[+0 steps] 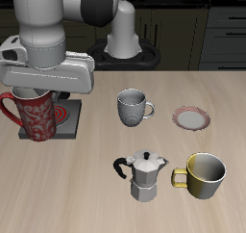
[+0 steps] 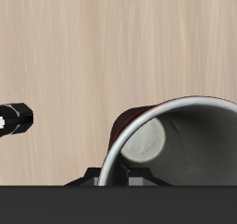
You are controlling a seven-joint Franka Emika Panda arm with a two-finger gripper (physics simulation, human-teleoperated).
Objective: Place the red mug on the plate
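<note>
The red mug (image 1: 35, 115), dark red with a light grey pattern, hangs upright under my gripper (image 1: 43, 90) near the table's side edge, in front of the burner. In the wrist view the red mug's (image 2: 176, 140) grey rim and white inside fill much of the frame. The rim runs between the dark fingers of my gripper (image 2: 116, 178), which is shut on it. The plate (image 1: 191, 117), small with a white centre and reddish-pink rim, lies far across the table, beyond the grey-white mug, with nothing on it.
A square grey burner (image 1: 67, 124) with a red spiral sits just behind the red mug. A grey-white patterned mug (image 1: 133, 107) stands mid-table. A metal moka pot (image 1: 145, 175) and a yellow mug (image 1: 205, 175) stand nearer the front edge. A small black part (image 2: 14, 118) shows in the wrist view.
</note>
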